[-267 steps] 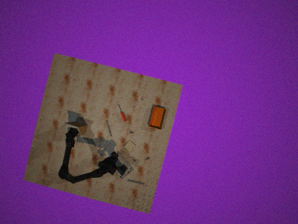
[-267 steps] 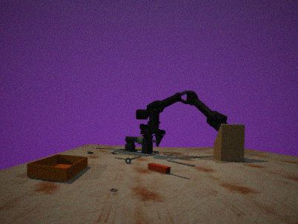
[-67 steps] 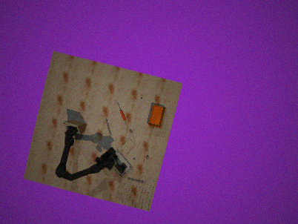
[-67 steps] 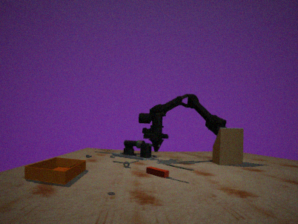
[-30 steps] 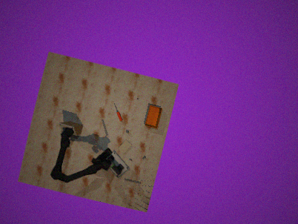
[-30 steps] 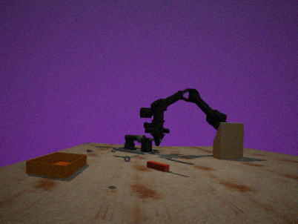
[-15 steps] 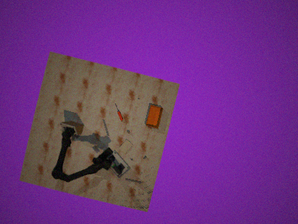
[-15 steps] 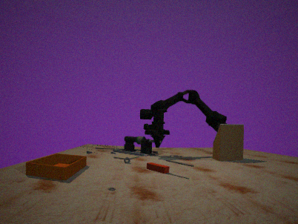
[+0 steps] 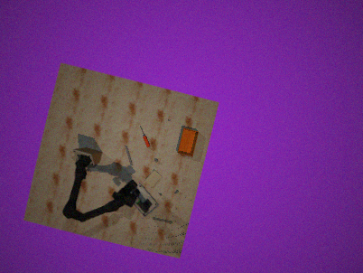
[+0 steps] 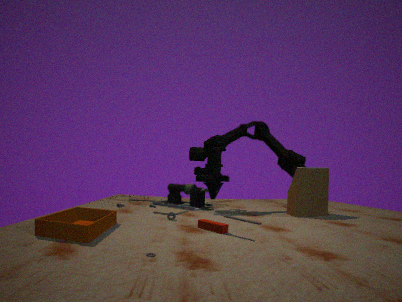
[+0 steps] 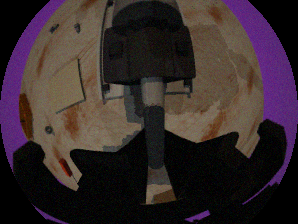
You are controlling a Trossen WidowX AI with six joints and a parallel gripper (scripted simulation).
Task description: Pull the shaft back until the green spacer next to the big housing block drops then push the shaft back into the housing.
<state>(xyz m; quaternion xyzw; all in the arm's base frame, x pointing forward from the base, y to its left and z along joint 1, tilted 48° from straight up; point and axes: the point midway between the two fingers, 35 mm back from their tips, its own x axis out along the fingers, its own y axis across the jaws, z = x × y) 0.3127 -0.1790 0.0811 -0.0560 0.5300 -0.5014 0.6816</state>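
Desk: a squarish pale board, spotted with rust-brown blotches in loose rows; seen from above it lies askew in the view. Purple, grainy and dim, surrounds it on every side and fills the exterior view above the far edge. Patterned dark specks mark one corner. Light is low; the black arm throws a grey shadow over the boards, and beside its base stands a tan block. An orange tray sits near one edge, well apart from the assembly. Between lies a red-handled screwdriver; nearer the exterior camera, a small ring. A pale square lies flat just beside the assembly. The task's shaft is at the assembly, running from a dark block toward the arm. End effector clenched on the shaft, fingers pointing down at the desk. Green spacer: too dim and partly hidden; cannot tell whether it is on the shaft or the desk.
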